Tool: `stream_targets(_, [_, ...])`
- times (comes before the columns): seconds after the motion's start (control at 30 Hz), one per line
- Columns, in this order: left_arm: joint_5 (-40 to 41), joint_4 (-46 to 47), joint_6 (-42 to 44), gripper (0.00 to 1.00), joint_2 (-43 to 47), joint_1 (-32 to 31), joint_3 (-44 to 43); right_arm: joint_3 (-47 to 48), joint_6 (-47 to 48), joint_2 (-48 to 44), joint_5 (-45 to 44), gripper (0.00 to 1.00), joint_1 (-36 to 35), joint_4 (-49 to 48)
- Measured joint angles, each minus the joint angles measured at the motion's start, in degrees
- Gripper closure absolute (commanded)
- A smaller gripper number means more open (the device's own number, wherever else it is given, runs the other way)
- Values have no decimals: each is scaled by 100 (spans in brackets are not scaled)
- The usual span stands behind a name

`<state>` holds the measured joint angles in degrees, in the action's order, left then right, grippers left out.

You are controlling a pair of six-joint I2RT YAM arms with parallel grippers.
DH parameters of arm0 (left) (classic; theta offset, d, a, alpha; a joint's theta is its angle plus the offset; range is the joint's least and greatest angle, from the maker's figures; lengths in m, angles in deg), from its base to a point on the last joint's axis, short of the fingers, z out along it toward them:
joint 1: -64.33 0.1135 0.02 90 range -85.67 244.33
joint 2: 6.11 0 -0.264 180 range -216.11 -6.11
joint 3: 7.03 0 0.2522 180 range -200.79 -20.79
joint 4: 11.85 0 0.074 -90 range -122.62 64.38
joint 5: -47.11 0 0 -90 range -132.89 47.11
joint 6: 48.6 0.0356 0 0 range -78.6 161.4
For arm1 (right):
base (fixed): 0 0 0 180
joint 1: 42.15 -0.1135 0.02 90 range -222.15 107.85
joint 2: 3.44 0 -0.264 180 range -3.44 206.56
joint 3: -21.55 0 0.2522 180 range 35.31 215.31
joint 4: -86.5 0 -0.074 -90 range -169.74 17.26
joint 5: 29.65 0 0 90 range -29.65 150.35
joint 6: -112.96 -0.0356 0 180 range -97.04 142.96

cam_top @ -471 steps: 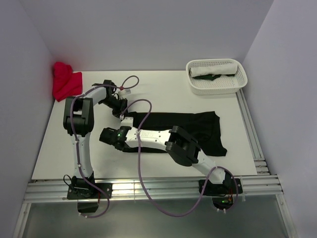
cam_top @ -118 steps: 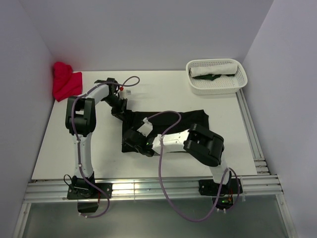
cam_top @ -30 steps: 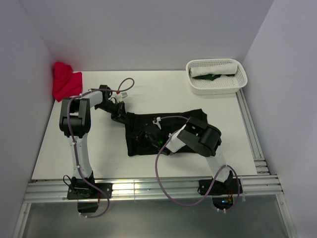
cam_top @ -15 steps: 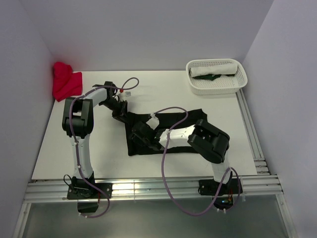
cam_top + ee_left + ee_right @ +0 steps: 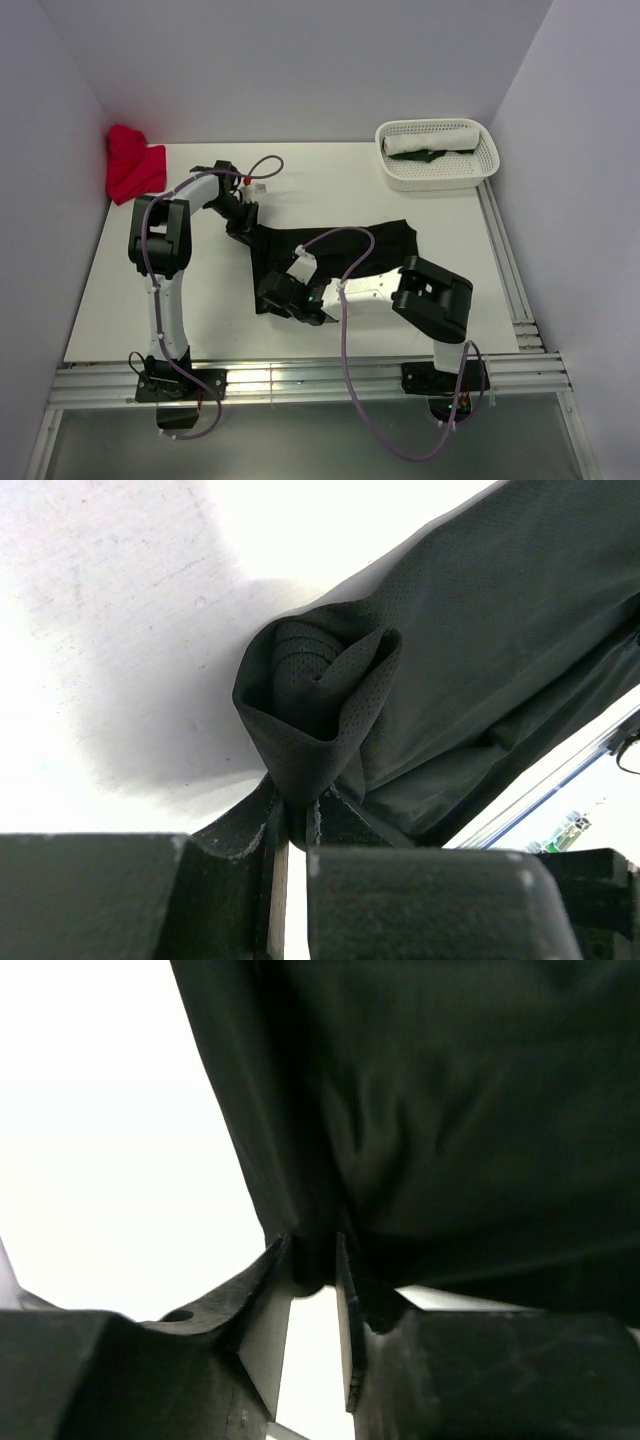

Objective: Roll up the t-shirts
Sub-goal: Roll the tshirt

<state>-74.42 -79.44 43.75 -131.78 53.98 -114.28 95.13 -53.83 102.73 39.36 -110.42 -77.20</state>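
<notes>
Black shirt (image 5: pixel 385 240): mid-table, mostly flat; left end curled into a small tight roll.
Left claw (image 5: pixel 295 825): clamped on that rolled end, at the shirt's far-left corner.
Right claw (image 5: pixel 315 1270): at the near-left edge; jaws narrow w/ the hem between them. Prob. gripped, but the view's dark so not certain.
Progress: roll only just begun; most of the length yet to go.
Basket (image 5: pixel 440 183): far-right corner; holds a white roll (image 5: pixel 440 138) w/ a dark green roll (image 5: pixel 428 156) beside it. Both done, I'd judge.
Red shirt (image 5: pixel 135 165): heaped far left, not rolled yet.
</notes>
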Motion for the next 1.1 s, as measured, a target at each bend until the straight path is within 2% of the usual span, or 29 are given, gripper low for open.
stream_targets(0.07, [39, -37, -2, 100, -22, -22, -42, -28, -22, -7, 4, 71, -76, 17])
stream_targets(0.2, [90, -105, -2, 100, -61, -48, -109, -24, -24, -11, -2, 58, -166, 92])
stream_targets(0.33, [131, -122, 0, 100, -63, -63, -127, 181, 48, -57, -188, 57, -212, 706])
stream_targets(0.43, [153, -136, 2, 100, -63, -76, -138, 723, 177, -70, -463, 57, -234, 1410])
stream_targets(0.6, [181, -140, 7, 100, -63, -90, -140, 2194, 592, -7, -999, 56, -284, 2398])
stream_targets(0.8, [195, -155, 22, 100, -63, -98, -153, 3904, 1244, 796, -1648, 57, -247, 2966])
stream_targets(1.1, [289, -208, 55, 99, -63, -138, -205, 4122, 2190, 1961, -2164, 57, -35, 2955])
